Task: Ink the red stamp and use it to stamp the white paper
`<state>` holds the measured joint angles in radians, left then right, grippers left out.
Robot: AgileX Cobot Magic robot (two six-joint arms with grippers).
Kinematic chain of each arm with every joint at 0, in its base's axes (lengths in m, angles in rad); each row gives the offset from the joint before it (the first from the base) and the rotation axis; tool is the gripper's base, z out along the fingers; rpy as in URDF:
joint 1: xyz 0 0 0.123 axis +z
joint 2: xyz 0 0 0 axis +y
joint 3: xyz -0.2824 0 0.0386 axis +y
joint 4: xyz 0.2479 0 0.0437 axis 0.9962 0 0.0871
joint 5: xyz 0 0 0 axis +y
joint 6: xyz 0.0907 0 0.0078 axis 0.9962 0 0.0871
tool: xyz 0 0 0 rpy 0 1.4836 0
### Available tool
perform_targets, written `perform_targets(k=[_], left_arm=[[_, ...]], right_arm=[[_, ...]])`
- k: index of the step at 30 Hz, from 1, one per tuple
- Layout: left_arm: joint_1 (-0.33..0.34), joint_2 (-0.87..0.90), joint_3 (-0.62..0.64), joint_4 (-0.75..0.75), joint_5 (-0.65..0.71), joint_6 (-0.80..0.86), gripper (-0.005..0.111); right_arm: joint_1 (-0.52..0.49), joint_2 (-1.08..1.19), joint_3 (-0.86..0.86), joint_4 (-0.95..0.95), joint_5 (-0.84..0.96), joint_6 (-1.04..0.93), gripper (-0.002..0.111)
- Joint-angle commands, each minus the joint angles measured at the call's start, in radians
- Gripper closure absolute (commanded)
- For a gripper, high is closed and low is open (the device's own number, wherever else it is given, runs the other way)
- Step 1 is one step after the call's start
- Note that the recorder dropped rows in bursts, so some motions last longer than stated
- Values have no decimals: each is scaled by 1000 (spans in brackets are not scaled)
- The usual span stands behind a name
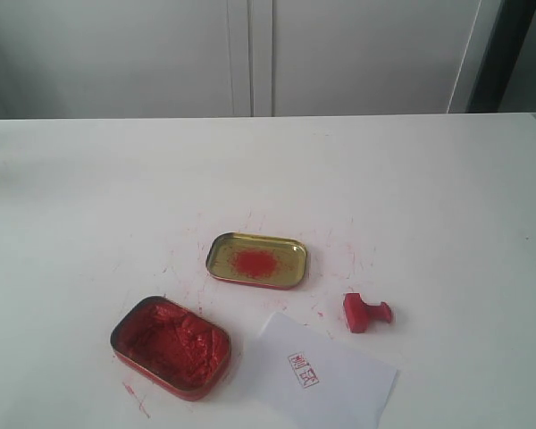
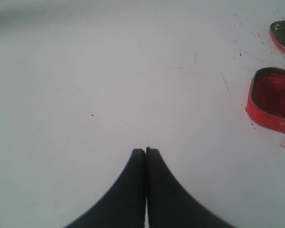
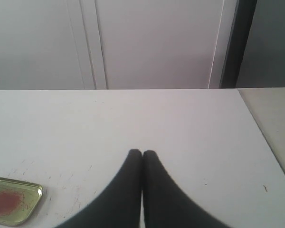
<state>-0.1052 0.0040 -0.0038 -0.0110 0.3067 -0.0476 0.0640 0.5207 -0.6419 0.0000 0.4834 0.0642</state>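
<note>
The red stamp lies on its side on the table, just right of the white paper's far corner. The white paper sits at the near edge and bears a small red rectangular print. Neither gripper shows in the exterior view. In the left wrist view my left gripper is shut with nothing in it, over bare table, apart from the red ink tin. My right gripper is also shut and empty, above bare table right of the gold tin.
The red-filled ink tin stands near left. The gold tin with a red smear lies mid-table. Red ink specks dot the table around both tins. Grey cabinet doors stand behind the far edge.
</note>
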Motion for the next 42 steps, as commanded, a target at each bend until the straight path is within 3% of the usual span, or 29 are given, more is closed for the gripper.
perform_targets(k=[1, 18, 22, 42], left_arm=[[3, -4, 4, -15, -1, 0, 107], [3, -4, 4, -15, -1, 0, 107], [3, -4, 4, -15, -1, 0, 107], [3, -4, 4, -15, -1, 0, 107]], right_arm=[[-7, -4, 6, 0, -15, 2, 108], [-7, -110, 18, -40, -65, 0, 108], [-7, -141, 85, -40, -140, 0, 108], [-7, -404, 422, -40, -140, 0, 108]])
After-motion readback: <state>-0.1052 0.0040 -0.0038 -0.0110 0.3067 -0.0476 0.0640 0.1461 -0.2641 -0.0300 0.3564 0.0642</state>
